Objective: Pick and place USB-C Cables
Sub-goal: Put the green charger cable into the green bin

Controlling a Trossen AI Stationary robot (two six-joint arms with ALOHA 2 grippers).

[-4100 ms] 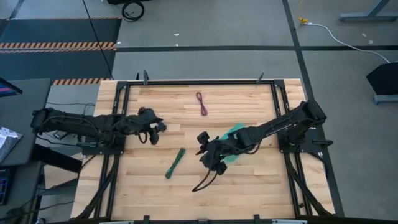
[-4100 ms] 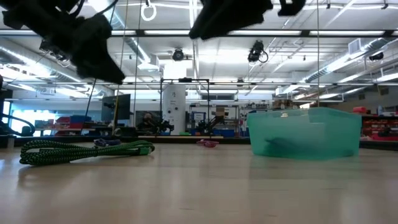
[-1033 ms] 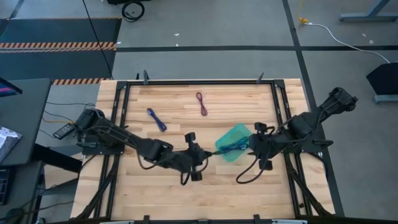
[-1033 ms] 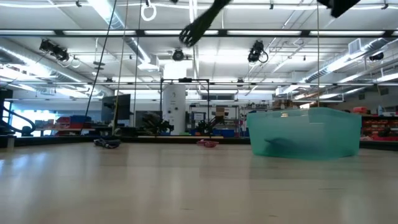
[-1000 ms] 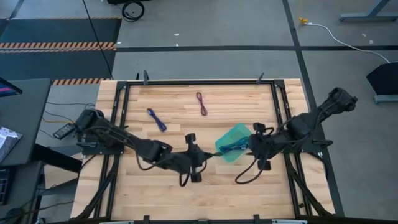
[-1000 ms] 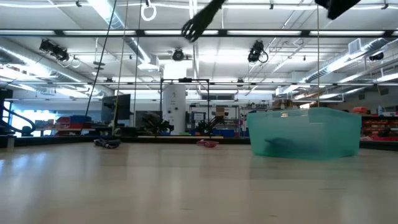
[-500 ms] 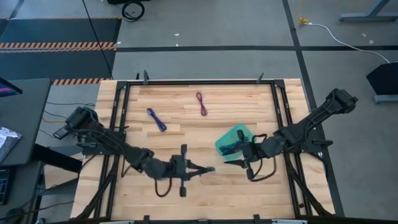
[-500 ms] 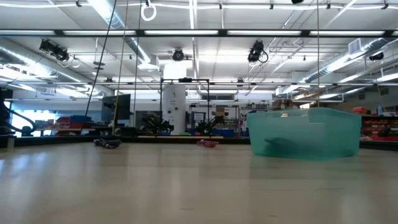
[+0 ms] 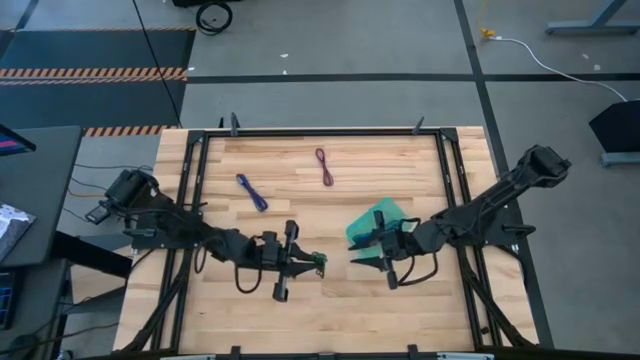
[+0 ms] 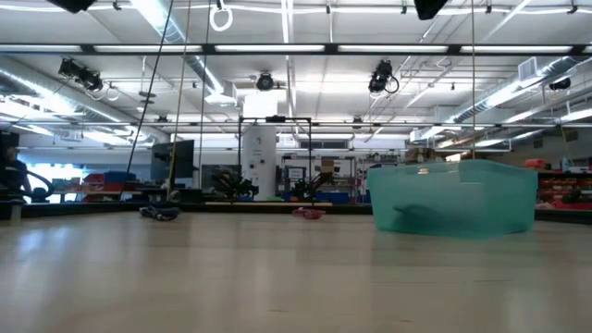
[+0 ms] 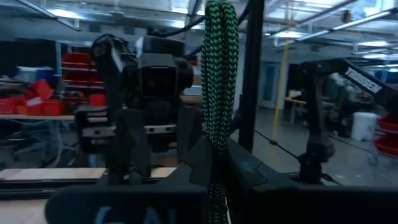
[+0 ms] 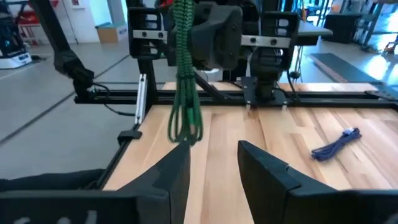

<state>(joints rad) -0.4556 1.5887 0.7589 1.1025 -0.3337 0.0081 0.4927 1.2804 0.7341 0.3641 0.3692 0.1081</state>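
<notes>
Left end effector [image 9: 318,262] pinches the dark green cable [image 11: 219,81]; right end effector [image 9: 358,259] (facing it) gapes empty.

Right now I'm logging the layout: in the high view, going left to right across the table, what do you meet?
Purple-blue cable → left gripper, shut on the dark green cable → maroon cable → right gripper → teal tray.

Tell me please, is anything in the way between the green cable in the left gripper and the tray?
Only the right gripper. It hangs open between the green cable, held shut in the left gripper, and the tray. Otherwise only bare table shows there.
</notes>
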